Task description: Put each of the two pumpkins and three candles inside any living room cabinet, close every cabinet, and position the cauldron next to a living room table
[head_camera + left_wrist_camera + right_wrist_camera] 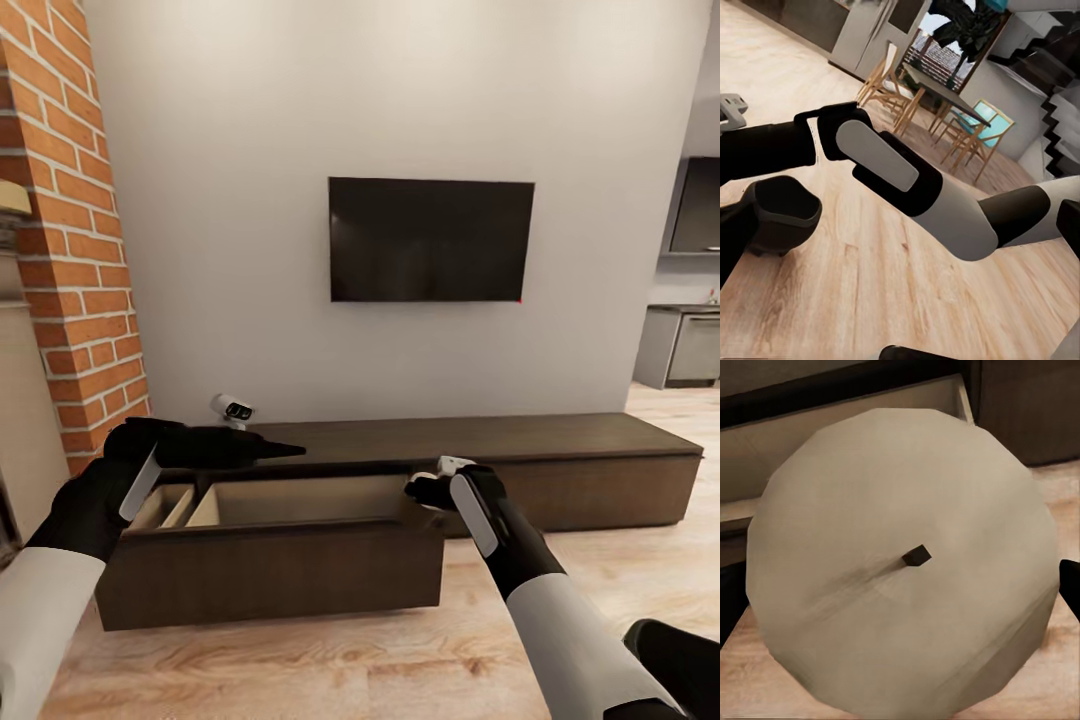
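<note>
The long dark brown cabinet (520, 440) runs along the wall, and its left drawer (300, 500) is pulled out, showing a pale beige interior. My right gripper (432, 487) hovers over the drawer's right corner, shut on a pale candle (907, 562) whose flat top and dark wick face the wrist camera; the gripper's own white camera pokes out above the fingers. Over the cabinet's left end my left gripper (262, 450) is open and holds nothing. The black cauldron (784, 214) stands on the wood floor below my right arm. The pumpkins are out of view.
A small white camera sits on my left gripper, and the cabinet is under a wall TV (430, 240). A brick column (75, 230) stands close at the left. Grey kitchen units (685, 345) lie far right. Wooden chairs (889, 82) stand behind me.
</note>
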